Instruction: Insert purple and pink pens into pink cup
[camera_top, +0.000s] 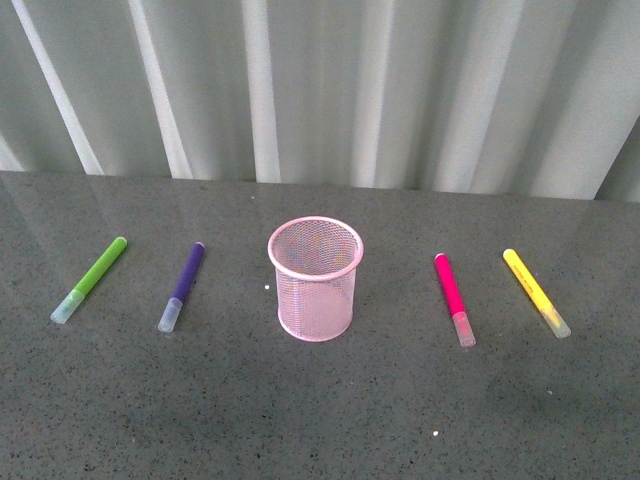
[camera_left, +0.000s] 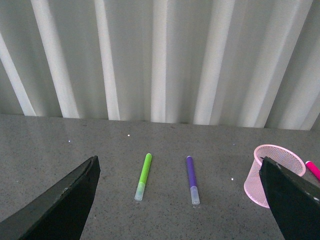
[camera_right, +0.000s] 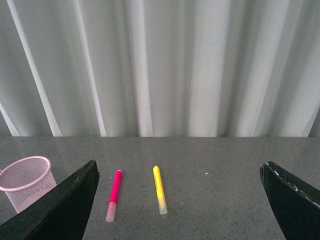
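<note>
Grey speckled table (camera_top: 320, 420) runs back to a pale pleated curtain (camera_top: 320, 90), and the cup (camera_top: 315, 305) stands upright and empty at its middle. To the robot's left of the cup lies the purple pen (camera_top: 183, 286), flat, with a green marker (camera_top: 92, 279) further out. To the right lies the pink pen (camera_top: 452, 297), with a yellow marker (camera_top: 535, 292) beyond it. Both pens sit well apart from the cup, clear caps toward the robot. The left gripper (camera_left: 177, 159) and right gripper (camera_right: 178, 164) hang above the table with jaws spread wide, holding nothing. The pens look light, stiff and smooth, likely to roll or slip. A pinch across the coloured barrel near its middle seems best. The mesh cup is probably light and could tip if knocked.
</note>
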